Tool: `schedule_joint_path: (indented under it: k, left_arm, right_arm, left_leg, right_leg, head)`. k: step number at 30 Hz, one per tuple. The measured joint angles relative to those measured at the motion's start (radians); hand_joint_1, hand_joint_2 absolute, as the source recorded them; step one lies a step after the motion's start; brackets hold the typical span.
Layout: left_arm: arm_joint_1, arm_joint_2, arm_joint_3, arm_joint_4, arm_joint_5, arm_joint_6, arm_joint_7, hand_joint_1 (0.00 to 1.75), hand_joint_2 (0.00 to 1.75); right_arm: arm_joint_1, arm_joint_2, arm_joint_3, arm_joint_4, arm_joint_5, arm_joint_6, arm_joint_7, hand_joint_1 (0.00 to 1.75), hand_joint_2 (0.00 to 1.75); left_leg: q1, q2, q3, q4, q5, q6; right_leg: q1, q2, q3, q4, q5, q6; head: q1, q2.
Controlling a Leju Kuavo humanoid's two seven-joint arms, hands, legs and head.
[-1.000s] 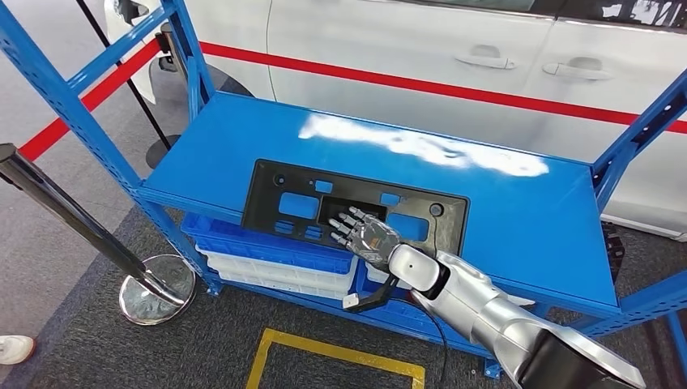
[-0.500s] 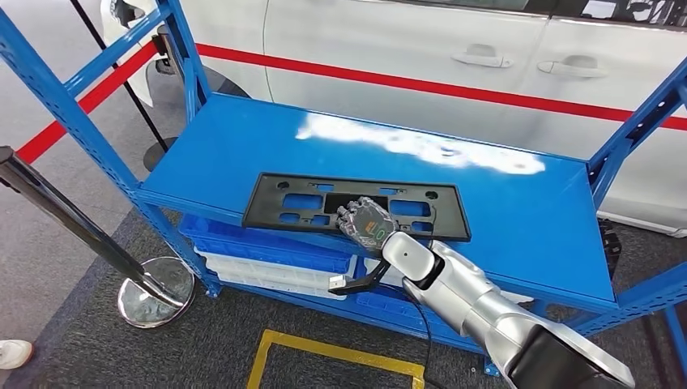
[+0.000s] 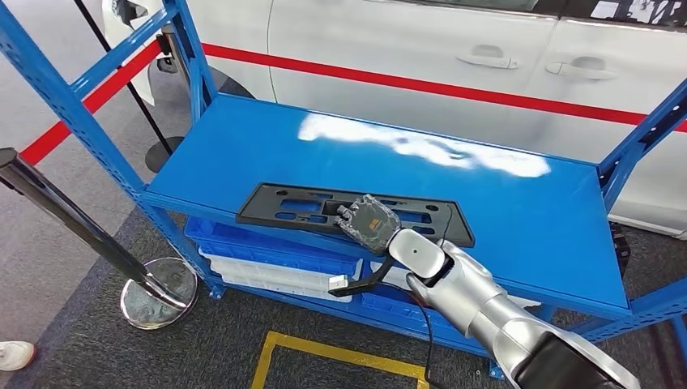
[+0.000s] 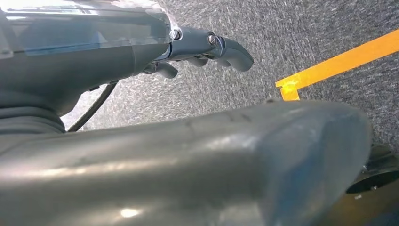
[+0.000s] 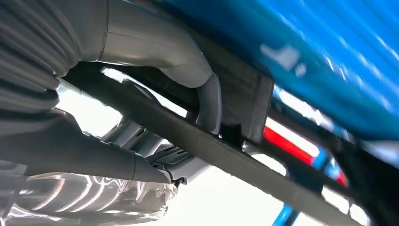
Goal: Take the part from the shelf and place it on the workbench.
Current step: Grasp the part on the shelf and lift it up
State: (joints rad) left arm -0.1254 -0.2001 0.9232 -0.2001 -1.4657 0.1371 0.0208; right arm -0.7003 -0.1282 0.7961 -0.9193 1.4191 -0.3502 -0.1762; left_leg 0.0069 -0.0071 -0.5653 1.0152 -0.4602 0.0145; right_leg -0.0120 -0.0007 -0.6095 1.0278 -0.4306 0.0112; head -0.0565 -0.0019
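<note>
The right hand [image 3: 369, 222] grips the flat black plastic plate [image 3: 283, 207], a long rectangular frame pierced with cut-out windows and small holes. Its fingers are wrapped over the near edge of the plate at about the middle of its length, the back of the hand turned upward. In the right wrist view the thick grey thumb [image 5: 207, 101] presses on one face of the plate [image 5: 244, 157] while the darker fingers [image 5: 141, 141] close on the other face, so the plate is clamped between them. The plate lies low over the front part of the top deck of the blue steel shelf [image 3: 518, 219], its near long edge reaching past the deck's front lip; whether it touches the deck, I cannot tell. The silver right arm [image 3: 478, 300] rises from the lower right to the hand.

The left hand [image 4: 207, 49] hangs over grey carpet [image 4: 306, 33] with its dark fingers open and only slightly bent and nothing in them; an orange floor stripe [image 4: 339, 61] crosses nearby.

Under the deck sit blue and white plastic trays [image 3: 275, 259]. Behind the shelf stands a white car [image 3: 421, 49] with a red barrier belt stretched in front of it. To the left, a chrome barrier post [image 3: 73, 215] stands on a round base, and a yellow square outline [image 3: 336, 352] marks the carpet in front of the shelf.
</note>
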Motion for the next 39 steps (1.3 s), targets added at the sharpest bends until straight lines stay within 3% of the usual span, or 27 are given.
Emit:
schedule_joint_path:
  k: [4, 6, 8, 9, 10, 11, 13, 15, 23, 25, 26, 28, 29, 30, 32, 33, 37, 39]
  left_arm:
    - [-0.002, 0.000, 0.000, 0.000, -0.002, 0.008, 0.006, 0.00, 1.75]
    - [-0.005, 0.000, -0.001, 0.000, -0.003, 0.019, 0.007, 0.00, 1.75]
    - [-0.005, 0.000, -0.001, 0.000, -0.002, 0.028, 0.007, 0.00, 1.75]
    - [-0.005, 0.000, -0.001, 0.000, -0.001, 0.031, 0.006, 0.00, 1.75]
    - [-0.005, 0.000, -0.001, 0.000, 0.000, 0.034, 0.006, 0.00, 1.75]
    - [-0.006, 0.000, -0.001, 0.000, 0.000, 0.037, 0.005, 0.00, 1.75]
    - [-0.007, 0.001, -0.001, 0.000, 0.000, 0.042, 0.003, 0.00, 1.75]
    - [-0.007, 0.001, -0.001, 0.000, 0.000, 0.043, 0.002, 0.00, 1.75]
    - [-0.007, 0.001, -0.001, 0.000, 0.000, 0.043, 0.002, 0.00, 1.75]
    - [-0.009, 0.001, -0.001, 0.000, 0.000, 0.044, 0.001, 0.00, 1.75]
    - [-0.010, 0.001, -0.001, 0.000, 0.000, 0.051, 0.000, 0.00, 1.75]
    - [-0.012, 0.000, -0.003, 0.000, -0.001, 0.069, -0.001, 0.00, 1.75]
    - [-0.013, 0.000, -0.003, 0.000, -0.001, 0.078, -0.002, 0.00, 1.75]
    - [-0.015, -0.001, -0.003, 0.000, 0.000, 0.081, -0.003, 0.00, 1.75]
    - [-0.018, -0.002, -0.003, 0.000, 0.000, 0.081, -0.004, 0.00, 1.75]
    - [-0.020, -0.002, -0.003, 0.000, 0.000, 0.082, -0.006, 0.00, 1.75]
    - [-0.025, -0.002, -0.003, 0.000, 0.001, 0.085, -0.012, 0.00, 1.75]
    - [-0.028, -0.002, -0.003, 0.000, 0.001, 0.094, -0.021, 0.00, 1.75]
  right_arm:
    - [0.041, -0.018, -0.098, -0.173, -0.298, 0.032, -0.148, 1.75, 1.75]
    - [0.049, -0.040, -0.155, -0.280, -0.525, 0.101, -0.232, 1.75, 1.75]
    - [0.051, -0.064, -0.207, -0.377, -0.746, 0.207, -0.293, 1.75, 1.75]
    - [0.052, -0.076, -0.229, -0.420, -0.837, 0.263, -0.309, 1.75, 1.75]
    - [0.052, -0.087, -0.249, -0.459, -0.907, 0.311, -0.316, 1.75, 1.75]
    - [0.053, -0.097, -0.267, -0.495, -0.960, 0.348, -0.318, 1.75, 1.75]
    - [0.053, -0.110, -0.296, -0.546, -1.017, 0.386, -0.317, 1.75, 1.75]
    - [0.053, -0.114, -0.307, -0.564, -1.032, 0.396, -0.317, 1.75, 1.75]
    - [0.053, -0.118, -0.315, -0.574, -1.052, 0.410, -0.319, 1.75, 1.75]
    - [0.055, -0.123, -0.328, -0.595, -1.129, 0.458, -0.320, 1.75, 1.75]
    - [0.055, -0.124, -0.346, -0.616, -1.228, 0.514, -0.311, 1.75, 1.75]
    - [0.057, -0.117, -0.389, -0.653, -1.430, 0.631, -0.278, 1.75, 1.75]
    - [0.057, -0.112, -0.408, -0.667, -1.505, 0.672, -0.261, 1.75, 1.75]
    - [0.057, -0.109, -0.416, -0.671, -1.524, 0.685, -0.254, 1.75, 1.75]
    - [0.055, -0.109, -0.419, -0.675, -1.530, 0.688, -0.252, 1.75, 1.75]
    - [0.054, -0.108, -0.420, -0.677, -1.532, 0.689, -0.251, 1.75, 1.75]
    - [0.054, -0.111, -0.421, -0.680, -1.551, 0.701, -0.239, 1.75, 1.75]
    - [0.054, -0.119, -0.421, -0.682, -1.591, 0.726, -0.219, 1.75, 1.75]
  left_leg:
    - [0.001, 0.000, -0.007, 0.013, -0.017, -0.022]
    - [0.004, 0.001, -0.049, 0.102, -0.068, -0.031]
    - [0.006, 0.001, -0.115, 0.237, -0.122, -0.038]
    - [0.006, 0.001, -0.138, 0.277, -0.128, -0.040]
    - [0.006, 0.001, -0.143, 0.280, -0.113, -0.041]
    - [0.006, 0.001, -0.129, 0.242, -0.079, -0.039]
    - [0.006, 0.001, -0.076, 0.114, 0.002, -0.032]
    - [0.005, 0.001, -0.048, 0.050, 0.036, -0.028]
    - [0.003, -0.001, -0.038, 0.028, 0.030, -0.024]
    - [0.000, -0.002, -0.031, 0.016, 0.021, -0.018]
    - [0.000, -0.002, -0.028, 0.006, 0.021, -0.009]
    - [0.004, -0.002, -0.022, -0.007, 0.024, 0.007]
    - [0.008, -0.003, -0.019, -0.010, 0.024, 0.012]
    - [0.009, -0.005, -0.017, -0.006, 0.020, 0.010]
    - [0.008, -0.007, -0.019, 0.004, 0.012, 0.000]
    - [0.006, -0.007, -0.021, 0.008, 0.010, -0.006]
    - [0.005, -0.005, -0.028, 0.014, 0.002, -0.028]
    - [0.007, -0.001, -0.055, 0.079, -0.039, -0.037]
  right_leg:
    - [-0.003, 0.000, 0.003, -0.016, -0.003, -0.015]
    - [-0.006, -0.005, 0.008, -0.023, -0.003, -0.024]
    - [-0.004, -0.010, 0.010, -0.023, -0.006, -0.031]
    - [-0.003, -0.012, 0.013, -0.022, -0.009, -0.032]
    - [-0.001, -0.012, 0.016, -0.021, -0.012, -0.032]
    - [0.000, -0.012, 0.020, -0.020, -0.015, -0.032]
    - [0.001, -0.012, 0.029, -0.017, -0.023, -0.029]
    - [0.001, -0.012, 0.033, -0.016, -0.026, -0.027]
    - [0.002, -0.012, 0.034, -0.016, -0.027, -0.025]
    - [0.005, -0.011, 0.030, -0.014, -0.027, -0.019]
    - [0.005, -0.010, 0.022, 0.001, -0.038, -0.012]
    - [-0.003, -0.007, -0.050, 0.141, -0.086, 0.006]
    - [-0.008, -0.005, -0.072, 0.182, -0.093, 0.014]
    - [-0.014, -0.005, -0.077, 0.186, -0.077, 0.018]
    - [-0.016, -0.007, -0.018, 0.058, -0.027, 0.018]
    - [-0.014, -0.007, -0.003, 0.022, -0.019, 0.016]
    - [-0.011, -0.006, 0.000, 0.005, -0.020, -0.006]
    - [-0.012, -0.009, 0.003, 0.001, -0.019, -0.020]
  head:
    - [0.000, 0.000]
    - [0.000, 0.000]
    - [0.000, 0.000]
    - [0.000, 0.000]
    - [0.000, 0.000]
    - [0.000, 0.000]
    - [0.000, 0.000]
    - [0.000, 0.000]
    - [0.000, 0.000]
    - [0.000, 0.000]
    - [0.000, 0.000]
    - [0.000, 0.000]
    - [0.000, 0.000]
    - [0.000, 0.000]
    - [0.000, 0.000]
    - [0.000, 0.000]
    - [-0.001, 0.000]
    - [-0.001, 0.000]
